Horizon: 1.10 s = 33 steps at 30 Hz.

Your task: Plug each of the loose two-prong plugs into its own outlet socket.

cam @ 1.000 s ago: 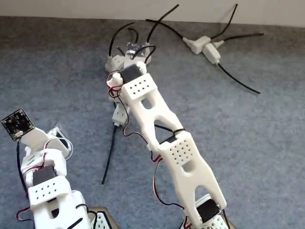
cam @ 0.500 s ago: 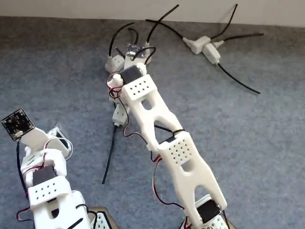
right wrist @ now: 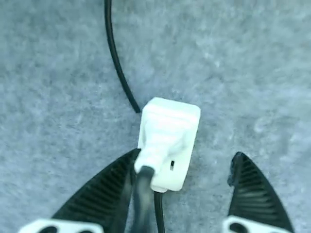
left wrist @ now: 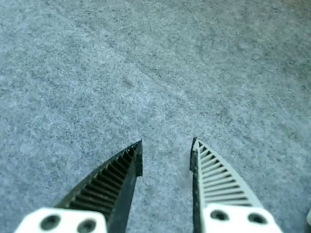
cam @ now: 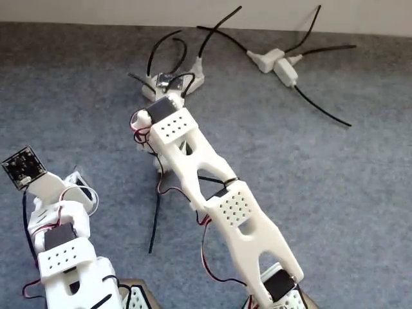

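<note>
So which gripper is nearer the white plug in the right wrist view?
Right. The right gripper is open around the white plug; the left gripper sits open over bare carpet, well away from it.

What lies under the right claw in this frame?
A white outlet block on the grey carpet, inside the open right claw. A white plug with a black cable lies against it. Its prongs are covered, so seating cannot be judged.

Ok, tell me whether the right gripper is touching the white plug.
Cannot tell. In the right wrist view one finger of the gripper overlaps the edge of the plug, but it may sit above it.
</note>
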Available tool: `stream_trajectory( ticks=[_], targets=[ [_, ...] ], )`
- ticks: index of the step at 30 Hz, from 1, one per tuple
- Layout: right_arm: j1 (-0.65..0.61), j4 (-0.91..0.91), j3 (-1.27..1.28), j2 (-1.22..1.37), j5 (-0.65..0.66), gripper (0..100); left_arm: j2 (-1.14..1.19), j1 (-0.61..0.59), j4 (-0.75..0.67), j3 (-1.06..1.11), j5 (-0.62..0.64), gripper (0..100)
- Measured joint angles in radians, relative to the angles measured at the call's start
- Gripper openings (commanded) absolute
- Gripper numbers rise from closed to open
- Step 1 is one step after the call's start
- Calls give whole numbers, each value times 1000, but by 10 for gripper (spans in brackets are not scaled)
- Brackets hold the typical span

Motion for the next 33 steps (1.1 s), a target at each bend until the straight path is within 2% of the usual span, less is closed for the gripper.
stream_trajectory(
  ticks=[13,18,21,29,33],
  targets=[
    [-6,-69,-3,106,-17,259,0,0,0,0,-2,175],
    [3,-68,-2,106,-17,74,0,0,0,0,-2,175],
    [32,-64,0,106,-17,18,0,0,0,0,-2,175],
    [135,-5,-66,97,-11,17,0,0,0,0,-2,175],
    [236,34,-158,97,87,17,0,0,0,0,-2,175]
  ],
)
